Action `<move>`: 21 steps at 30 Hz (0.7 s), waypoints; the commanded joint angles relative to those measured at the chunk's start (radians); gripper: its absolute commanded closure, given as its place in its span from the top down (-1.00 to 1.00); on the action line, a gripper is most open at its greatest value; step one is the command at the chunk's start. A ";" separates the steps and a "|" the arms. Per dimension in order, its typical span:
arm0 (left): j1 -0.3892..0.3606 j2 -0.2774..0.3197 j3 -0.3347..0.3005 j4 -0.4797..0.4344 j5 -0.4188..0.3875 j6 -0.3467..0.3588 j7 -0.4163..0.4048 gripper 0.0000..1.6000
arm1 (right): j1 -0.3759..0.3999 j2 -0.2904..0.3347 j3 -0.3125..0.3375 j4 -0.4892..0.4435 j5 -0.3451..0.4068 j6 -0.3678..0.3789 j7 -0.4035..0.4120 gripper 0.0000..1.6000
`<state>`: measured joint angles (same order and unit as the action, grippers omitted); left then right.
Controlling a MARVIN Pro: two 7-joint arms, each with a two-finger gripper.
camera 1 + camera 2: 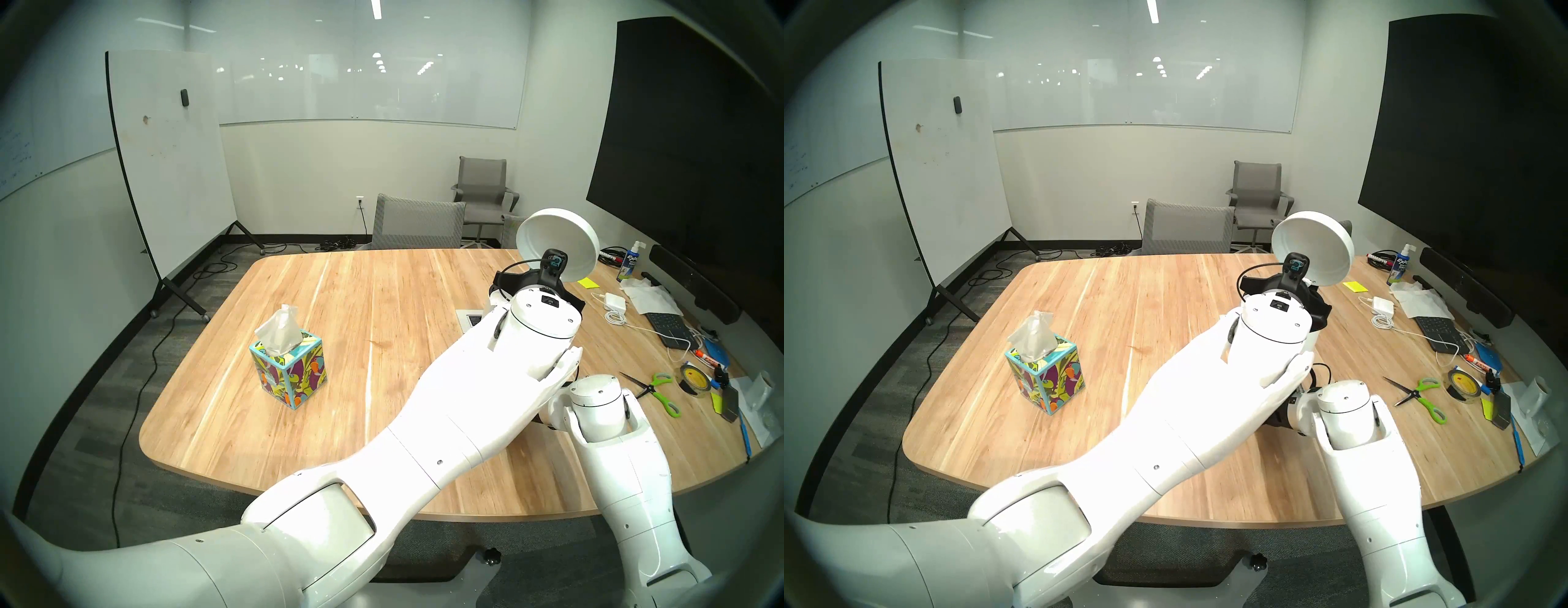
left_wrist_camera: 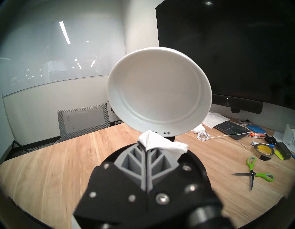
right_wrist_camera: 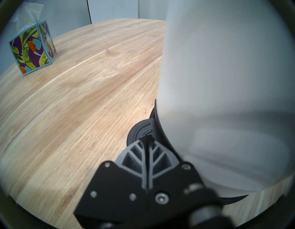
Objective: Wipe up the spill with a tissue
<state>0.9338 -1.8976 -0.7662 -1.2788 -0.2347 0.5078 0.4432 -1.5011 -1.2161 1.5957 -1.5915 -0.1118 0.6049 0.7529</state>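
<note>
My left gripper (image 2: 146,148) is shut on a small crumpled white tissue (image 2: 159,142), held above the table's right part. Right in front of it a white round lid (image 2: 159,92) stands tilted up, also seen from the head (image 1: 555,244). In the head views the left wrist hides the gripper and the tissue. My right gripper (image 3: 146,139) is shut and empty, low over the wood under the left forearm. No dark brown spill shows. Only a faint brownish mark (image 1: 375,342) lies on the table's middle, also in the right wrist view (image 3: 111,52).
A leaf-print tissue box (image 1: 288,369) with a sheet sticking up stands on the table's left. Along the right edge lie green scissors (image 1: 657,388), a tape roll (image 1: 695,380), a keyboard (image 1: 668,327), a charger (image 1: 615,299) and papers. Grey chairs (image 1: 418,223) stand behind the table.
</note>
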 commanded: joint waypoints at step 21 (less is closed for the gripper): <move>-0.041 -0.049 0.010 0.057 -0.007 0.007 0.017 -1.00 | -0.027 -0.008 -0.017 0.011 0.000 0.008 0.013 -1.00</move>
<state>0.9126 -1.9222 -0.7512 -1.2226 -0.2397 0.5113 0.4581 -1.5011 -1.2173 1.5967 -1.5915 -0.1137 0.6049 0.7542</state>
